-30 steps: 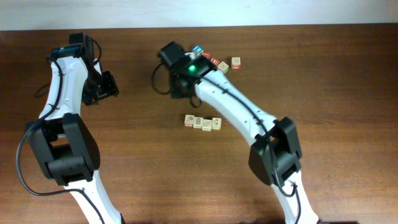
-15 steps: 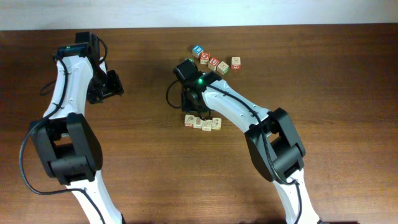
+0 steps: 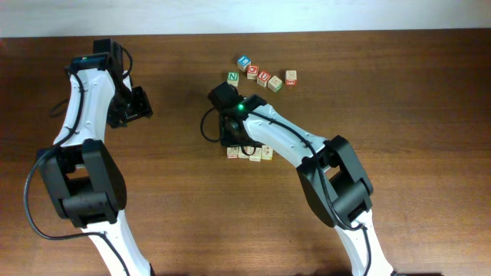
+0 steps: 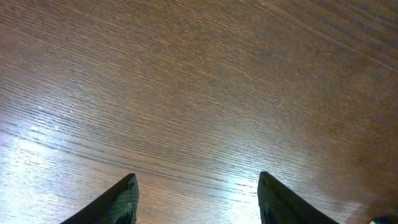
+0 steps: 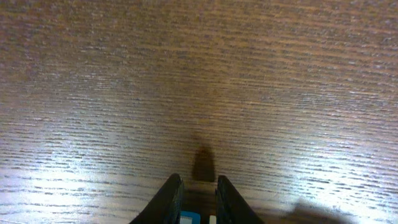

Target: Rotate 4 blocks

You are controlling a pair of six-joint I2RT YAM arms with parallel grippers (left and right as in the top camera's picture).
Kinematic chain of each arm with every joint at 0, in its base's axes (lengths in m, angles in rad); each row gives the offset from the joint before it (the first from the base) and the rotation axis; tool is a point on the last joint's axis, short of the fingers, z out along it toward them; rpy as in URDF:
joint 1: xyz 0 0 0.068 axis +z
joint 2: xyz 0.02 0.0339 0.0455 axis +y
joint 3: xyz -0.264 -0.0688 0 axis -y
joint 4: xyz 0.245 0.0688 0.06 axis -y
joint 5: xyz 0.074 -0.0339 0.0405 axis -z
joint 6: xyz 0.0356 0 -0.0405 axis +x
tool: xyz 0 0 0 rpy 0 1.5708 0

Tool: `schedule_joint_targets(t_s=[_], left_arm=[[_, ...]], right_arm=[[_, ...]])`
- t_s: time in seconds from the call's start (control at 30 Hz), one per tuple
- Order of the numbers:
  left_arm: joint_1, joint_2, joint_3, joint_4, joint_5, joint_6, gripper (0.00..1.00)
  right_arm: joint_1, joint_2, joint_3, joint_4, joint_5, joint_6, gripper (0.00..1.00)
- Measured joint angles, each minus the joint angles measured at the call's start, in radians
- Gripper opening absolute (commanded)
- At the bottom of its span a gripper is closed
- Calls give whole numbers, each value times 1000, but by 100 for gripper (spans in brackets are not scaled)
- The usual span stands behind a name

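A row of small pale blocks [image 3: 255,153] lies near the table's middle. My right gripper [image 3: 234,141] hangs over the row's left end and hides part of the leftmost block. In the right wrist view the right gripper [image 5: 198,182] has its fingers [image 5: 169,199] drawn close, with a small block [image 5: 189,218] showing a blue and white face between them at the bottom edge. My left gripper [image 3: 138,103] hovers far to the left, away from any block. Seen from the left wrist, the left gripper [image 4: 196,179] stands open over bare wood.
A loose cluster of lettered cubes sits at the back: a blue one [image 3: 243,61], a green N [image 3: 232,77], a red U [image 3: 264,77] and a beige one [image 3: 291,77]. The brown wooden table [image 3: 399,153] stretches right and left of the row.
My right gripper came from beside the lettered cubes toward me onto the left end of the row, and its jaws narrowed. The left arm shifted slightly to the right early on.
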Motion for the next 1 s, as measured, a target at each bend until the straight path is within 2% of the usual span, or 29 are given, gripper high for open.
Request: schedule_joint_targets(t_s=[0.1, 0.17, 0.23, 0.37, 0.47, 0.63, 1.0], left_arm=[[0, 0, 0, 0, 0, 0, 59], [0, 0, 0, 0, 0, 0, 60], [0, 0, 0, 0, 0, 0, 60], [0, 0, 0, 4, 0, 0, 61], [0, 0, 0, 32, 0, 0, 62], [7, 0, 0, 37, 0, 0, 63], [14, 0, 0, 25, 0, 0, 63]], right_arm=[[0, 0, 0, 0, 0, 0, 21], [0, 0, 0, 16, 2, -6, 26], [-2, 0, 7, 49, 6, -64, 27], [0, 1, 120, -5, -13, -217, 28], [23, 1, 166, -20, -95, -274, 24], [137, 1, 93, -6, -58, -193, 23], [129, 1, 49, 4, 108, -81, 22]])
